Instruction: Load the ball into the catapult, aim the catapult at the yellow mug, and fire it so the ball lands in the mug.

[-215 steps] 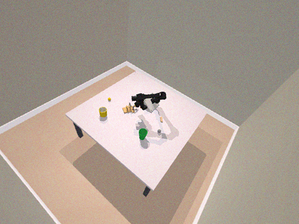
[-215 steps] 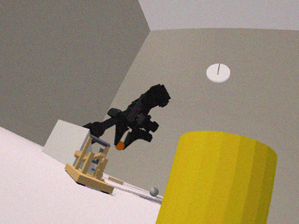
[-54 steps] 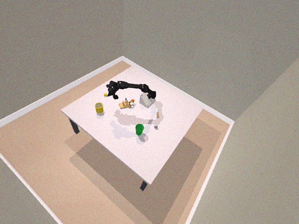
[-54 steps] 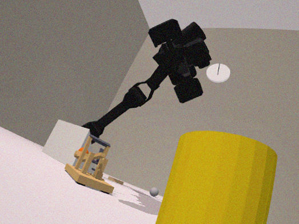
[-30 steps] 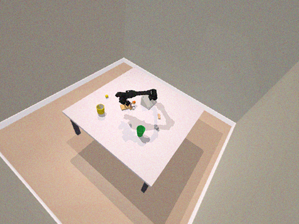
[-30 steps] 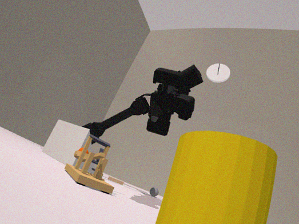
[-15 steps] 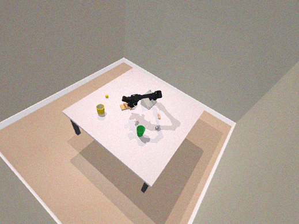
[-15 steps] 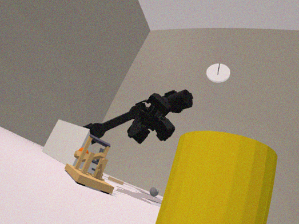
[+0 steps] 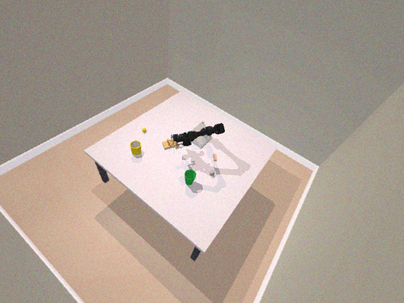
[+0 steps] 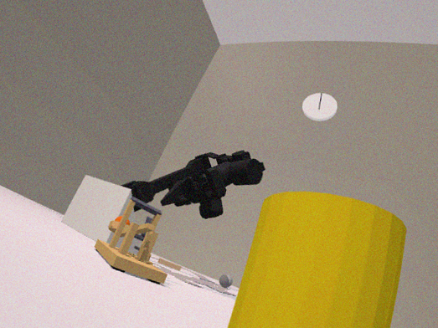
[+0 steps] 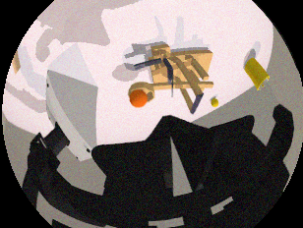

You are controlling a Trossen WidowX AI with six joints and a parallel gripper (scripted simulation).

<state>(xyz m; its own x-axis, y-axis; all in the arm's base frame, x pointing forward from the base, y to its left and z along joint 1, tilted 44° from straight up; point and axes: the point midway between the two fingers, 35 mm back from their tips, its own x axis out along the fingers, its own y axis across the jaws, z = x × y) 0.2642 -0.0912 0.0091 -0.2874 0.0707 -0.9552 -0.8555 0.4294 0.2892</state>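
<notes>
- Currently, the table (image 9: 173, 189) (image 10: 66, 293) (image 11: 207, 20) bears the catapult (image 9: 167, 145) (image 10: 139, 269) (image 11: 207, 56), the reference point for all positions below.
- Robot arm (image 9: 193, 134) (image 10: 167, 180): extends above the catapult. The gripper (image 9: 187, 143) (image 10: 165, 202) (image 11: 166, 119) has clenched fingers with nothing between them.
- Grey box (image 9: 203, 142) (image 10: 95, 208) (image 11: 81, 103): stands near the catapult, on its ball-cup side.
- Catapult: wooden, probably light and stiff-framed, so liable to slide or swivel if pushed. Take hold low on the base for aiming; avoid the slender uprights and throwing arm.
- Yellow mug (image 9: 135, 149) (image 10: 318, 278) (image 11: 256, 73): upright, apart from the catapult, beyond the end opposite the ball cup. It requires no handling.
- Green cup (image 9: 189, 177): well apart from the catapult; not the target.
- Orange ball (image 10: 119, 218) (image 11: 138, 98): sits in the catapult's ball cup. Presumably light and quick to roll out if jolted; should it need reseating, grip lightly across its middle.
</notes>
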